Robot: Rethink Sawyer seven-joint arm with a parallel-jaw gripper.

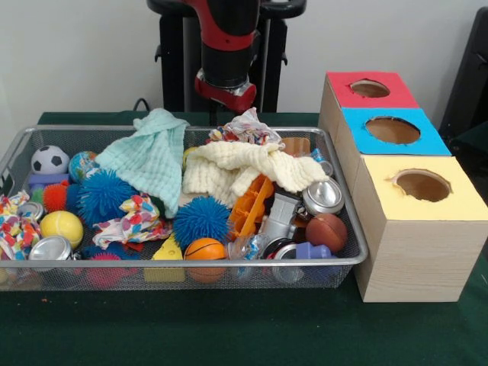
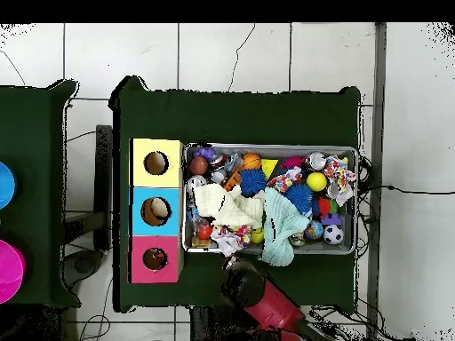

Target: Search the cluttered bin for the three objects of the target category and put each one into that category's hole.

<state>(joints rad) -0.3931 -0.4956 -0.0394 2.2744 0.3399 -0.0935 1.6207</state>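
Note:
The wire mesh bin is full of clutter; it also shows in the overhead view. No plush animal shows in it; a mint green cloth and a cream knitted cloth cover the middle. The red-surround hole is at the far end of the pale wood box, and in the overhead view something dark shows inside it. The red arm's end with my gripper hangs just behind the bin's far rim; from overhead the arm hides the gripper.
The box also has a blue-surround hole with something pale inside it and a yellow-surround hole. The bin holds blue spiky balls, a soccer ball, a yellow ball, a small basketball and cans.

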